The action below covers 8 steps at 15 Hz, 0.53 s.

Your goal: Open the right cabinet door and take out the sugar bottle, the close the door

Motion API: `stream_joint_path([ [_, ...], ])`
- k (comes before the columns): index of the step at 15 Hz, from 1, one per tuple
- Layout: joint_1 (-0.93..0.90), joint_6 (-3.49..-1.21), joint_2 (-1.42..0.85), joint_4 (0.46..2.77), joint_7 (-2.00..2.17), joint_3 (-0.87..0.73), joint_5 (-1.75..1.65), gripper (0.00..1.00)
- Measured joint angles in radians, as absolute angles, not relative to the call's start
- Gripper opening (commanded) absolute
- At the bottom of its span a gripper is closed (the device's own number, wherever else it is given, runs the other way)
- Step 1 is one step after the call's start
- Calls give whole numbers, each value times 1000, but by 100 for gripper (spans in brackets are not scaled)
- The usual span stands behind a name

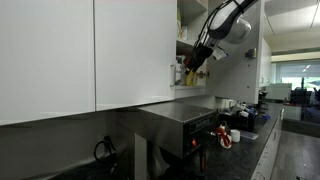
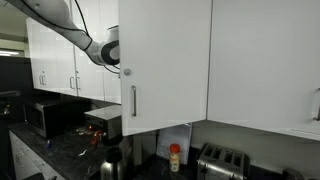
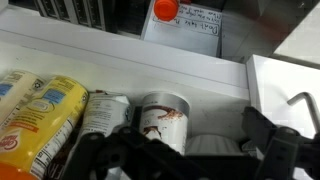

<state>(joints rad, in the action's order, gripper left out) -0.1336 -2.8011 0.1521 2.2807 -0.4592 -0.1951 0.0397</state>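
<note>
1. Reaching into the open upper cabinet, the pincer (image 3: 185,158) hangs over the shelf (image 3: 150,62). Its jaws are spread wide and hold nothing. That spread looks meant to straddle a bottle from above.
2. The right cabinet door (image 2: 165,60) stands swung out, with its handle (image 2: 133,100) at the left edge. The arm (image 2: 95,45) passes behind the door, so the pincer is hidden in that exterior view.
3. Shelf contents in the wrist view: a yellow bottle (image 3: 40,112) at left, a pale creased packet beside it, then a brown-labelled can (image 3: 165,115). All look packed close together.
4. Which of them is the sugar bottle (image 3: 103,118) is unclear. It is not yet taken out. The labels are too blurred to be sure.
5. What is inside each container cannot be made out.
6. A red-capped container (image 2: 174,157) stands on the tabletop (image 2: 60,152) below, outside the cabinet.
7. Judgement: the door-opening step is done; the grasp, lift-out and closing are not yet done.
</note>
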Motion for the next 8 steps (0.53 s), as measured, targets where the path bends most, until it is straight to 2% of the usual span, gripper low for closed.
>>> stream_joint_path([
  [8, -133, -2814, 124, 2244, -458, -217, 52, 100],
])
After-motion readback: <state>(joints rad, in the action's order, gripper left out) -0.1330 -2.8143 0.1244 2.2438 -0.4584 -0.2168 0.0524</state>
